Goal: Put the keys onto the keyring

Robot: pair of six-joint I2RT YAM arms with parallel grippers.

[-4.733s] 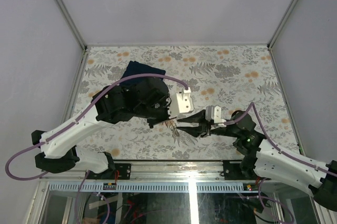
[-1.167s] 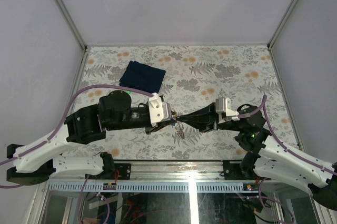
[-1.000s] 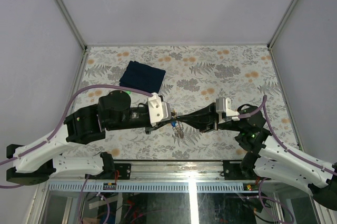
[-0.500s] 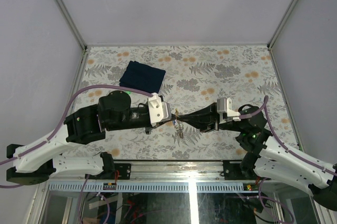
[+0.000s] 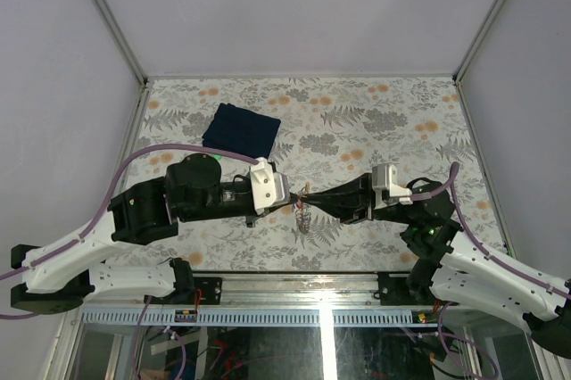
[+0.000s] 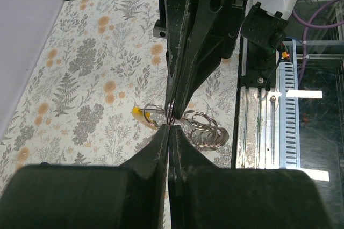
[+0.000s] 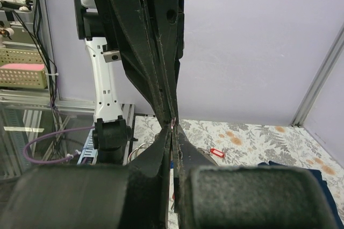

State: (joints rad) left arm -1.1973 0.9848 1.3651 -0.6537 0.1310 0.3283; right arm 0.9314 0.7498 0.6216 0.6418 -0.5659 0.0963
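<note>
Black fingertips meet nose to nose over the keyring point(image 6: 198, 113), midway between the arm bases. The left gripper point(image 5: 294, 199) comes in from one side and the right gripper point(image 5: 314, 196) from the other. Both have their fingers pressed flat together with no gap. A thin strand of wire shows where the tips touch. They appear to pinch the loop from opposite sides, though the wrist views are too crowded to be sure. Held like that, the ring would be steadied at two points, which would let its end be worked open for a key.

Grey coils of the ring lie just below and beside that pinch. A yellow-tagged key point(image 6: 137, 112) sits right against the ring on its other side. A red-tagged key point(image 7: 216, 152) lies just beyond the ring on the floral table point(image 5: 393, 121). Whether either key is threaded on cannot be told.

Well beyond the ring, toward the back left, is a folded dark blue cloth point(image 5: 241, 128), clear of the work.

No brand, label or lettering can be read on the tags or the arms.
</note>
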